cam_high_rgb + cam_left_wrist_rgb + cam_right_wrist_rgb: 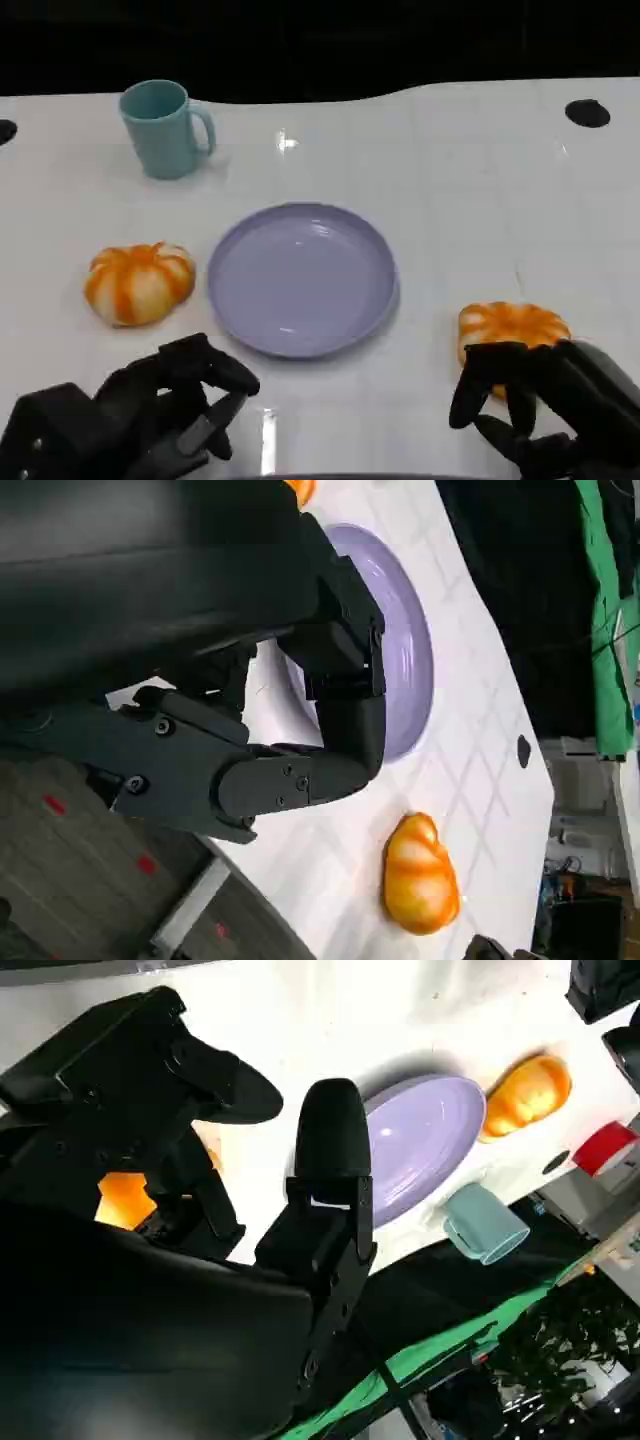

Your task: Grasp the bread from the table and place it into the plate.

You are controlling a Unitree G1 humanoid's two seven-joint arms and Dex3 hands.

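Right hand (530, 405) at the frame's lower right is held nearly shut in front of a bread (512, 330), not yet gripping it. Left hand (150, 415) hovers empty, fingers loosely curled, at lower left. Beyond, the plate (305, 280) waits mid-counter (480, 190), between both breads for a short carry.

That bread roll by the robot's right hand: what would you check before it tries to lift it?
1. Right hand over the near bread: not yet, fingers are short of it, in the air.
2. Firm hold on it: not yet; the fingers are nearly shut without it.
3. Plate free to receive it: ok, nothing lies on it.
4. Left hand out of the way: ok, near the table's front edge, holding nothing.
5. Other bread and cup off the path: ok, bread left of the plate, cup beyond it.
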